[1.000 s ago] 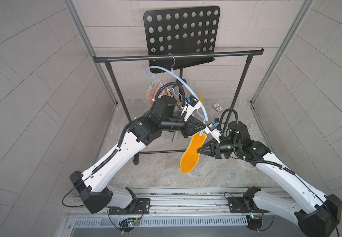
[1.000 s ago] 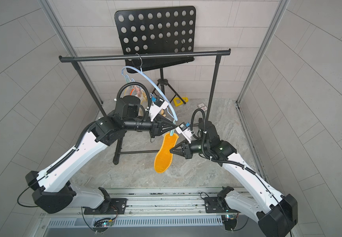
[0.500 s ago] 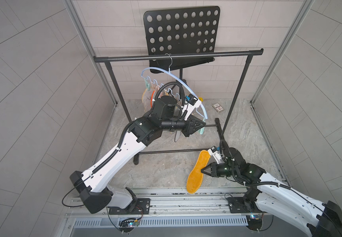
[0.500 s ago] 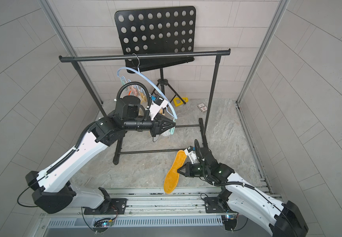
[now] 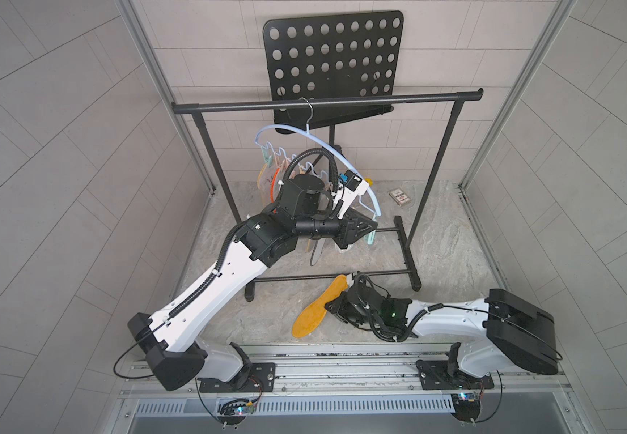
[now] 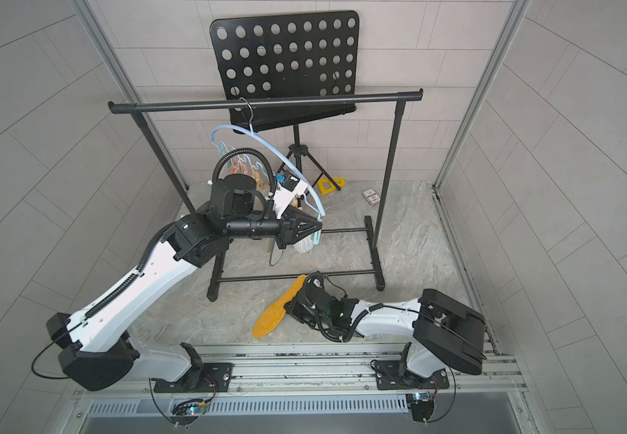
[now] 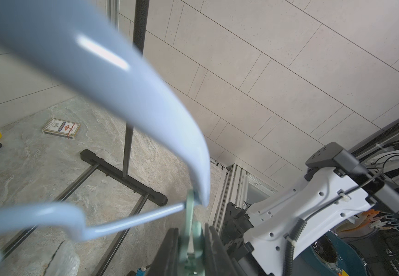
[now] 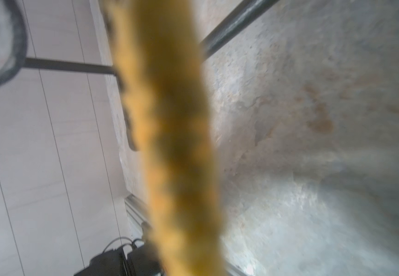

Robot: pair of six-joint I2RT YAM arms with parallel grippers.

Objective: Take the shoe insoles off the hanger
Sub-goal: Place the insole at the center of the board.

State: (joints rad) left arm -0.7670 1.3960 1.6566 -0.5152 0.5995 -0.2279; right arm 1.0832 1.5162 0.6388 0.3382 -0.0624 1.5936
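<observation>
Low over the near middle of the tabletop (image 5: 454, 244), just short of the garment rack's (image 5: 327, 103) bottom bar: mustard-yellow insole (image 5: 317, 305), flat, foot-shaped, fuzzy on the upturned face. Pinched along its right edge by the right tool (image 5: 331, 306), clamped shut on it. Long axis on a diagonal: broad toe end toward near left, narrow heel end toward far right, almost at the bar. Cannot tell whether resting on the tabletop or just clear of it. Only a blurred yellow strip of it in the right wrist view.

Farther back, hooked on the rack's top rail: pale blue arched hanger (image 7: 122, 78), tilted, right end nearer than left. Held at that end's mint clip (image 7: 190, 229) by the left tool (image 5: 374, 225), fingers closed on either side of it. Below the clips, other insoles (image 5: 316, 254), mostly hidden behind the left arm.
</observation>
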